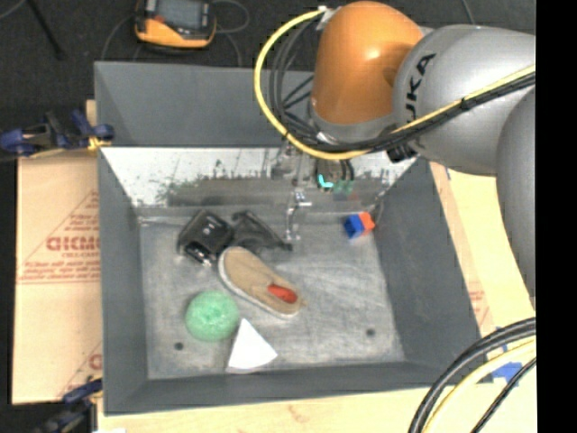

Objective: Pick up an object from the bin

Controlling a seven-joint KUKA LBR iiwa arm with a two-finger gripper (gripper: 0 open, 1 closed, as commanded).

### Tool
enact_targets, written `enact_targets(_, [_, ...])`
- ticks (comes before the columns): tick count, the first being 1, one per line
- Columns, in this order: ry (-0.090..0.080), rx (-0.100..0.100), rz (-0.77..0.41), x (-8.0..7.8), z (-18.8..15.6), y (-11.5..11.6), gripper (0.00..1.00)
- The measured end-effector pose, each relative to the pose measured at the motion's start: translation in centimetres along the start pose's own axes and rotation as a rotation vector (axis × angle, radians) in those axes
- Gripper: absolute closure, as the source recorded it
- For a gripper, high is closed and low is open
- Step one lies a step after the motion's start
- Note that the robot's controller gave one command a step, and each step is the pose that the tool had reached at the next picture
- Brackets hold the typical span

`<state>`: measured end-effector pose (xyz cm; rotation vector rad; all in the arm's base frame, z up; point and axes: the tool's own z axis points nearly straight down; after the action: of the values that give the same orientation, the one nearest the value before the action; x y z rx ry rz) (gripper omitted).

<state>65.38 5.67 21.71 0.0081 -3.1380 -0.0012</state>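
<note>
My gripper [293, 222] hangs below the orange wrist cover, over the back middle of the bin floor. Its tip is right beside a black angular piece [256, 230] that lies just to its left. Farther left lies a black boxy gadget [203, 236]. A small tan shoe with a red inside [261, 283] lies in front of the gripper, toward the bin's middle. To the gripper's right, a small blue and orange block [358, 225] rests near the back wall.
A green fuzzy ball [213, 316] and a white triangular piece [248, 348] lie at the front left. The arm and its cables cover the bin's back right corner. The right half of the floor holds just the small block.
</note>
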Motion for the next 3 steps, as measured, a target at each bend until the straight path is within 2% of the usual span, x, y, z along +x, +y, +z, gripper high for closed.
enact_targets(1, [-0.008, -0.001, 0.001, -0.1, -0.5, 0.0, 0.00])
enact_targets(2, [-0.014, 0.002, -0.089, -0.1, 2.3, 0.3, 0.00])
enact_targets(3, [-0.007, 0.001, -0.292, 3.6, 11.8, 3.0, 1.00])
